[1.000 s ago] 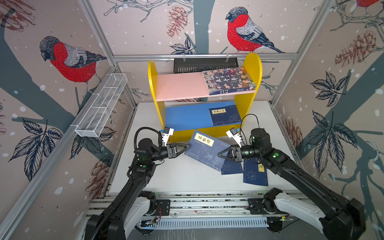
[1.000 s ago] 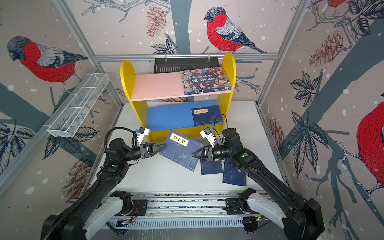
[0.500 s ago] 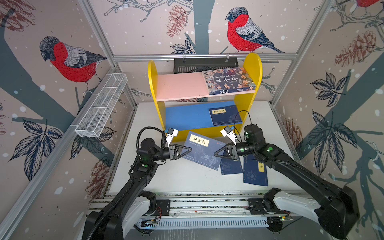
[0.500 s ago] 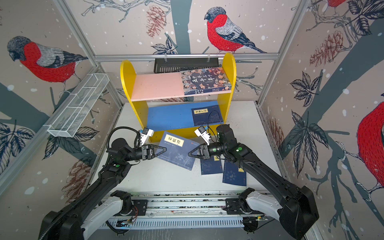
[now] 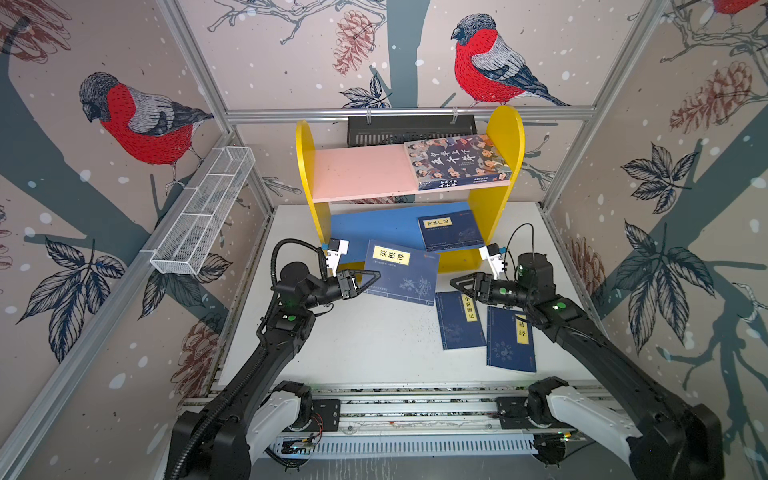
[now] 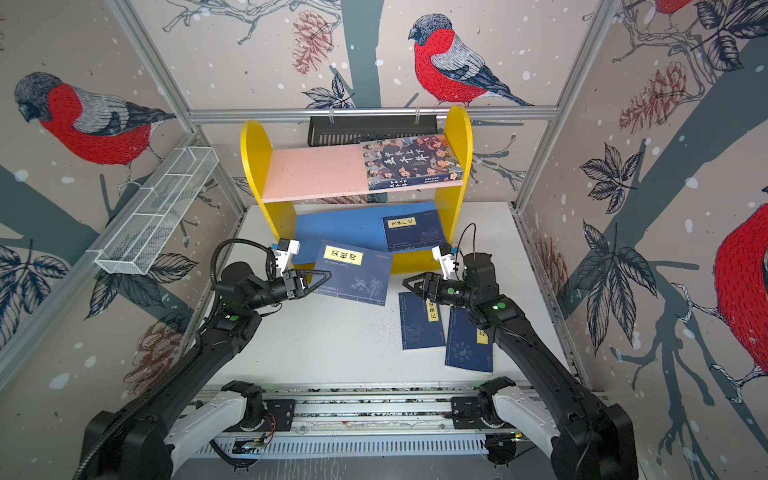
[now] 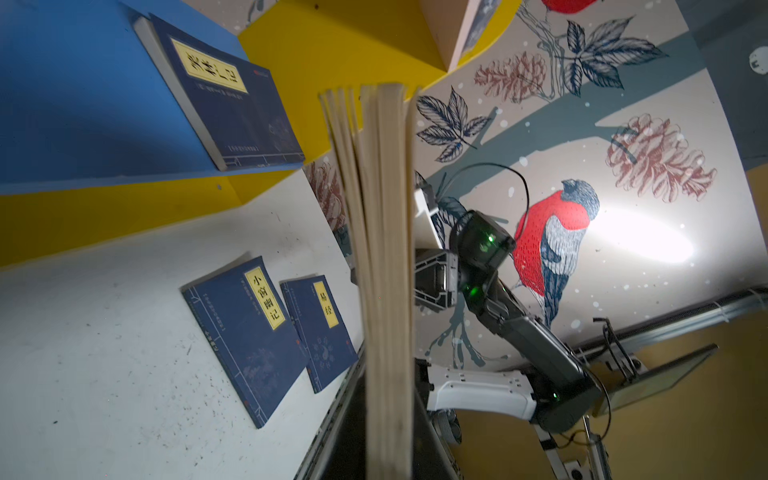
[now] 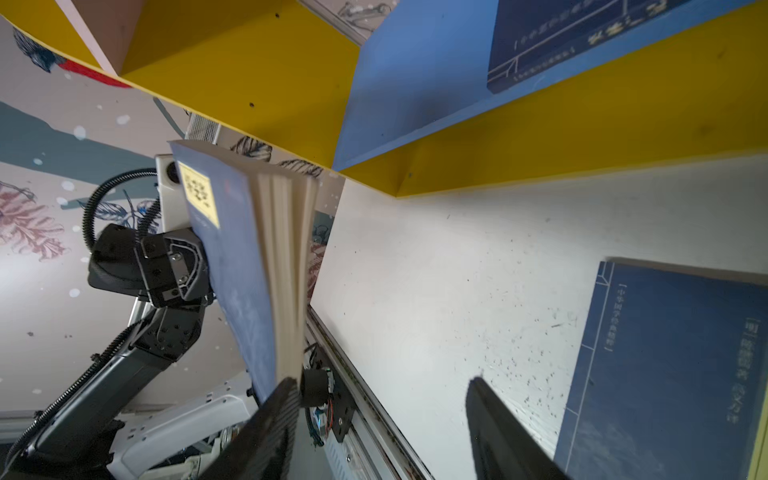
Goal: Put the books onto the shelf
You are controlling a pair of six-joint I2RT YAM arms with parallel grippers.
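Left gripper [image 5: 372, 279] pinches navy book [image 5: 401, 272] by one edge, tilted clear of the table [image 5: 374, 345]. Right gripper [image 5: 457, 284] spread, empty, just short of its opposite edge; second navy book [image 5: 459, 320] close beside. Shelf [image 5: 505, 137] just beyond both, colourful book [image 5: 455, 160] on top.

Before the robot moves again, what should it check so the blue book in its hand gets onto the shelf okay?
1. Grip: ok, the left gripper is shut on the lifted navy book.
2. Right gripper: ok, open, not around that book.
3. Blue lower board: ok, bare beside the shelved navy book.
4. Pink upper board: ok, bare beside the colourful book.
5. Pages: not ok, they fan apart in the left wrist view.
6. Everything shelved: not ok, the middle book and the right book lie flat on the table.
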